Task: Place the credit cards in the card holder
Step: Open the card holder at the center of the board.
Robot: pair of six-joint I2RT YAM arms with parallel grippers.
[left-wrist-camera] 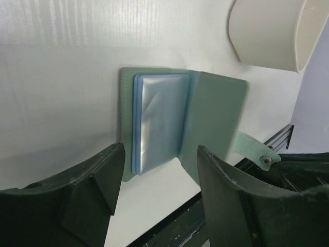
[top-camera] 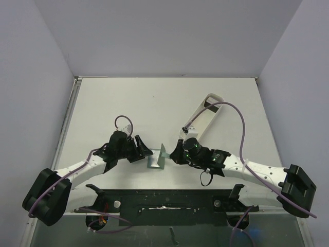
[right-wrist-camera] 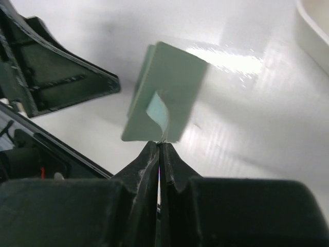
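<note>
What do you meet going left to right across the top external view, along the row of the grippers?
left gripper, jaws open → card holder, lying open → right gripper, jaws shut on the holder's tab.

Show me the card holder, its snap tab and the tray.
card holder [left-wrist-camera: 216,118], left wrist view, its green cover
snap tab [left-wrist-camera: 249,146], left wrist view, strap beside the stud
white tray [left-wrist-camera: 267,31], left wrist view, its rounded end wall

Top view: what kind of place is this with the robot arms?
Probably a robot lab test bench: a left arm and right arm fixed to a white table, plain walls boxing it in, a card holder and tray on it.
</note>
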